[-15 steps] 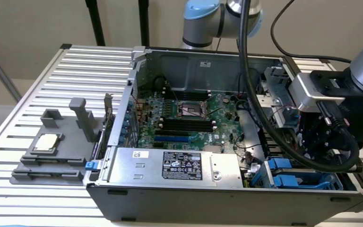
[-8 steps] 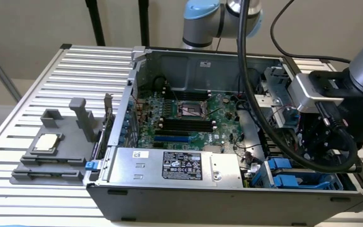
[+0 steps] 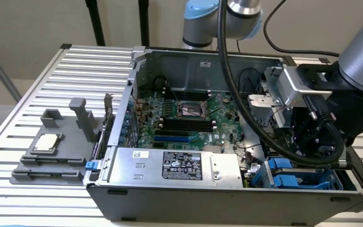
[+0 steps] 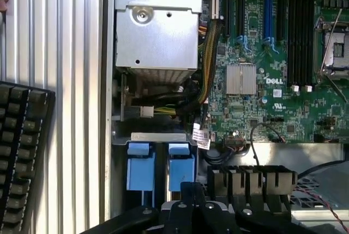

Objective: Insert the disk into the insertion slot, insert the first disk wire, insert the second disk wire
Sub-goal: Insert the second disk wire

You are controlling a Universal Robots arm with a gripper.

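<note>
Hovering pincer (image 4: 191, 204) just above insertion slot (image 4: 161, 166), beside case wall (image 3: 232, 201).

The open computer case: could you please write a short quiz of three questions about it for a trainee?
1. True or false: the silver metal box with a black label lies outside the dark grey computer case.
2. Choose one. The blue-grey plastic drive cage with bright blue clips, below the gripper, sits in the case at: A, the exterior view's left; B, the middle; C, the exterior view's right.
3. Fill the gap: on the green motherboard, one long expansion slot among the black ones is ___ in colour.

Key: 1 false; 2 C; 3 blue.
</note>
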